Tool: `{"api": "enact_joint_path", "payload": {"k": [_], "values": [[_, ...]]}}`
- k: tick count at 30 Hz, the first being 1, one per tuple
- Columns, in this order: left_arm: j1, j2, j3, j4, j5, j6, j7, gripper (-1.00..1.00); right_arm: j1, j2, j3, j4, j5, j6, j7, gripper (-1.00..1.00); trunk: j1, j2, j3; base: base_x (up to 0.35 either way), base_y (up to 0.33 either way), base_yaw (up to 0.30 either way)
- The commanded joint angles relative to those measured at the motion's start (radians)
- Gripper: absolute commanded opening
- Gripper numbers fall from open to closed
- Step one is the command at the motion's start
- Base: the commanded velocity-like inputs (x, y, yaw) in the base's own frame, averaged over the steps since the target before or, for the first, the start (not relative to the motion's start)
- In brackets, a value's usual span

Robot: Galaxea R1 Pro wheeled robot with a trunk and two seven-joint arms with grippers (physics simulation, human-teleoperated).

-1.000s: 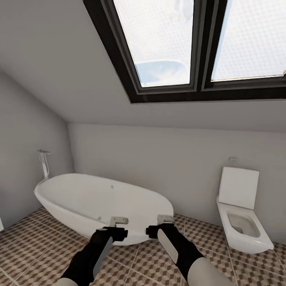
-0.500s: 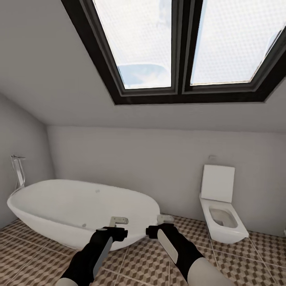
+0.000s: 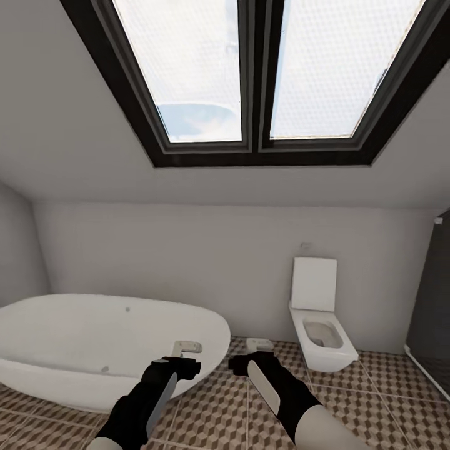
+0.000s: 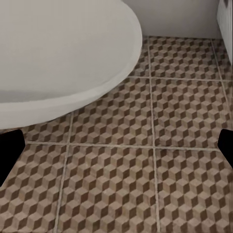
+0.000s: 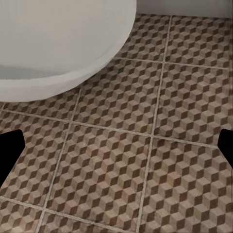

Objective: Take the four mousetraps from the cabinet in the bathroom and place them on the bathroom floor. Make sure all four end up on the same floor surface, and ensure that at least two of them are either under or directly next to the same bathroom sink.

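The mousetraps, the cabinet and the sink are out of view. The bathroom floor (image 3: 375, 394) of brown and cream cube-pattern tiles spreads ahead of me and shows close up in the left wrist view (image 4: 160, 111) and the right wrist view (image 5: 160, 97). My left gripper (image 3: 186, 347) and right gripper (image 3: 259, 344) are held side by side low in front of me, above the floor by the tub's end. In each wrist view the black fingertips (image 4: 9, 150) (image 5: 9, 150) sit far apart at the picture's edges. Both grippers are open with nothing between the fingers.
A white oval bathtub (image 3: 94, 344) fills the left side. A white wall-hung toilet (image 3: 319, 325) with its lid up stands against the back wall at right. A dark glass enclosure (image 3: 434, 312) begins at the far right. A black-framed skylight (image 3: 250, 81) is overhead.
The whole view has swung to the right: tub, toilet and skylight have slid left in the picture and the dark enclosure has come in. The arms keep the same pose.
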Motion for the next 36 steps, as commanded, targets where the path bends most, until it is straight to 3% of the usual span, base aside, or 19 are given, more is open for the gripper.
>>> {"api": "enact_joint_path", "payload": {"k": [1,36], "values": [[0.000,0.001,-0.003,-0.001,0.011,0.004,0.009,1.00,-0.001,-0.001,0.005,-0.001,-0.010,0.001,-0.004,1.00,0.000,-0.001,0.000,0.000,0.000,-0.264],[0.000,0.001,0.002,-0.001,0.009,0.003,0.009,1.00,0.004,-0.021,0.003,0.001,-0.012,0.001,0.019,1.00,0.000,-0.001,0.030,0.000,0.000,-0.267]]}}
